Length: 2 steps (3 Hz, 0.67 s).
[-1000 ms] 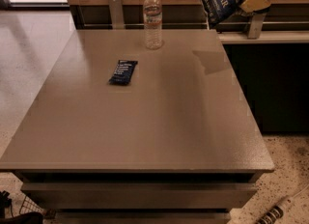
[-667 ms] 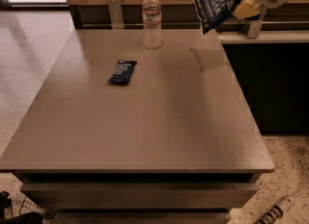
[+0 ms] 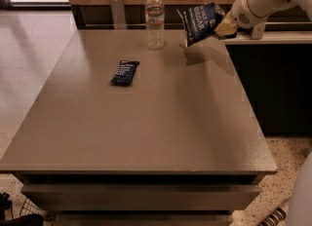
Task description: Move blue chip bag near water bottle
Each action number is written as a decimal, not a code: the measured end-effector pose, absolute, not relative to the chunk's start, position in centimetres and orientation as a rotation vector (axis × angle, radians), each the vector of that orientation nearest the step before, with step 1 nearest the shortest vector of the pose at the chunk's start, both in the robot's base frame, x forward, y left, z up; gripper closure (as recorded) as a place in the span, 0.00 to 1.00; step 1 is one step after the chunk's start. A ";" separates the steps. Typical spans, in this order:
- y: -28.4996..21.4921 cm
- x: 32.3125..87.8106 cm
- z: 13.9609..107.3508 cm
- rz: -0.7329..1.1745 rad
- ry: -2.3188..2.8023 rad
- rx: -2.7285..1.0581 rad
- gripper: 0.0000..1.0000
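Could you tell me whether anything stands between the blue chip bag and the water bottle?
Nothing visible does: the end effector, upper right, holds the blue chip bag aloft beside the water bottle.

Crinkly glossy blue chip bag [image 3: 199, 21] in the gripper [image 3: 220, 28] above the matt table's [image 3: 161, 122] far-right edge; clear plastic water bottle [image 3: 155, 23].

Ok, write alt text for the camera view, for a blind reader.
The gripper holds the blue chip bag in the air over the table, right of the upright water bottle. A small dark bar lies left of both.
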State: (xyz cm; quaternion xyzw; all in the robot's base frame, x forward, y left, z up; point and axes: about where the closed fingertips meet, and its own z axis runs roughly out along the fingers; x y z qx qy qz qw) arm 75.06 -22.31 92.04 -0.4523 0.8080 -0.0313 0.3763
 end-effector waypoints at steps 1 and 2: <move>-21.0 76.1 89.7 -0.039 2.088 -1.149 1.00; -20.9 76.1 89.4 -0.036 2.091 -1.152 0.82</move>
